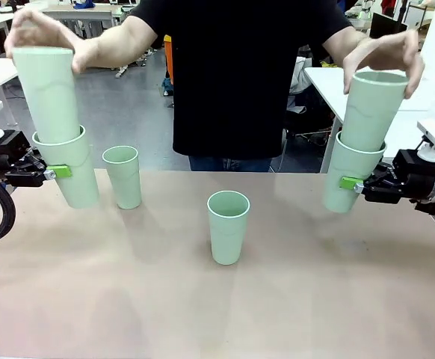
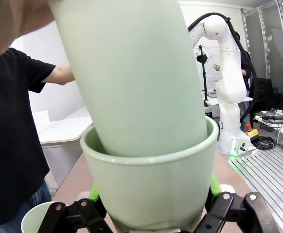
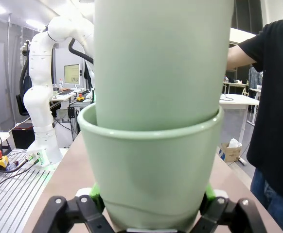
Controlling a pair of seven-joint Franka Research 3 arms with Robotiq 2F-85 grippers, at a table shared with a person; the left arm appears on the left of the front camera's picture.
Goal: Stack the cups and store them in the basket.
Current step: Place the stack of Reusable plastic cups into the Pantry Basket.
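Left gripper point(image 1: 60, 172): jaws are pinching a tall pale mint-green plastic cup point(image 1: 81, 187), clear of the tan table point(image 1: 315, 299)
Right gripper point(image 1: 350, 182): jaws are clamping another such cup point(image 1: 346, 161), also airborne
Person's hands point(image 1: 42, 34): each is gripping an upper cup point(image 1: 49, 90), partly nested in a held one
Remaining cups point(image 1: 228, 226): two are standing upright on the table, apart

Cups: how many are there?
6. Left gripper holds cup one with cup two in it; right gripper holds cup three with cup four in it; cup five and cup six stand on the table.
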